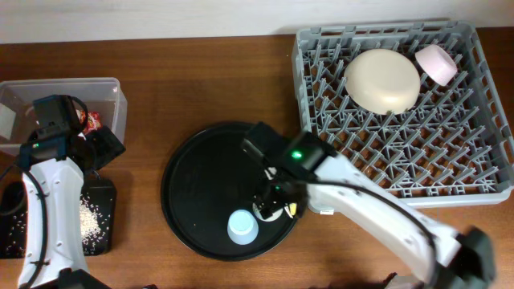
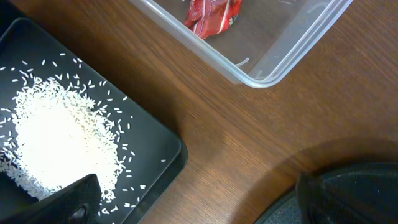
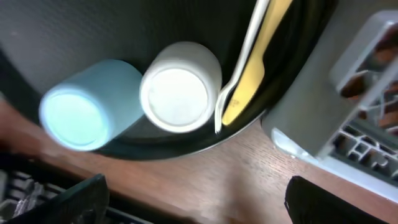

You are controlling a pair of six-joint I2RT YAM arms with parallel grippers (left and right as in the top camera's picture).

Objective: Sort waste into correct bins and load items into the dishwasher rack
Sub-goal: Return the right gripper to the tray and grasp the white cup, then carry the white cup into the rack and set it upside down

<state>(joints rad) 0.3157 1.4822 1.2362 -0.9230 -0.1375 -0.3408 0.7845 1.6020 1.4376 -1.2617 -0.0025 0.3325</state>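
The grey dishwasher rack [image 1: 450, 152] holds the cream plate [image 1: 382, 80] and the pink bowl [image 1: 436, 63]. The light blue cup [image 1: 242, 226] and white cup [image 3: 180, 93] lie on the round black tray [image 1: 201, 177], beside the white fork and yellow knife. My right gripper [image 1: 273, 199] hovers over them, open and empty. The red wrapper [image 1: 91, 120] and white tissue [image 1: 6, 120] lie in the clear box [image 1: 120, 100]. Rice [image 1: 88, 217] lies in the shallow black tray [image 1: 108, 193]. My left gripper [image 1: 100, 148] is open and empty between the box and the black tray.
The left wrist view shows the rice heap [image 2: 56, 143], the black tray's corner [image 2: 177, 152], the clear box corner [image 2: 273, 68] with the wrapper [image 2: 211, 15], and bare wood between. The right wrist view shows the blue cup [image 3: 81, 104] and the rack's edge [image 3: 367, 81].
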